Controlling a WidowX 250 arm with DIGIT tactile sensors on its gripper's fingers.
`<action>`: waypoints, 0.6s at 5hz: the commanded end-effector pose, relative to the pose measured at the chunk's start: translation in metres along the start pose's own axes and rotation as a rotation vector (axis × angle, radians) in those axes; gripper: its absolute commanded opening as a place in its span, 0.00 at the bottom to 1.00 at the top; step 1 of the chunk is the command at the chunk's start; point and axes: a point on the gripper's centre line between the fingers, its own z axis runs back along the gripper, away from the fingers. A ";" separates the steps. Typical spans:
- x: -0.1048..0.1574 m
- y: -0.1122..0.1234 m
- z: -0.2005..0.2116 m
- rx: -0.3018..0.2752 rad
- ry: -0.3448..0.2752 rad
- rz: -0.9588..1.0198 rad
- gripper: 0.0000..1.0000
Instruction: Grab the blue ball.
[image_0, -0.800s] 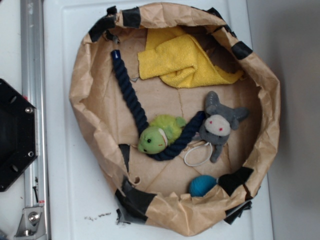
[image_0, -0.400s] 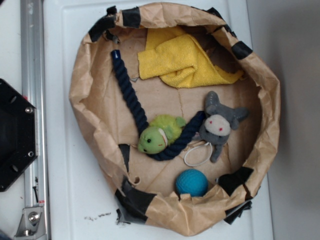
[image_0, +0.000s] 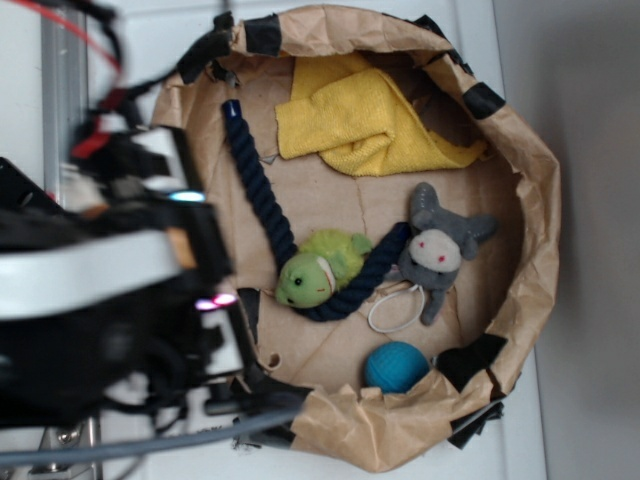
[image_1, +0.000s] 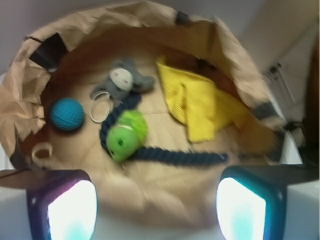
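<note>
Hung far back from the blue ball (image_1: 66, 114), ahead and to the left of the empty, wide-open jaws of the gripper (image_1: 150, 207), by the paper wall (image_1: 20, 100); probably just starting, needing to reach forward, left and down.

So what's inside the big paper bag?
Inside the paper bag: a blue ball, green plush, grey plush, navy rope, yellow cloth. Anything under the cloth is hidden.
</note>
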 end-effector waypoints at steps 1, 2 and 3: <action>0.055 -0.001 -0.007 0.107 0.245 0.361 1.00; 0.082 -0.012 -0.037 -0.013 0.384 0.635 1.00; 0.082 -0.020 -0.072 -0.020 0.471 0.890 1.00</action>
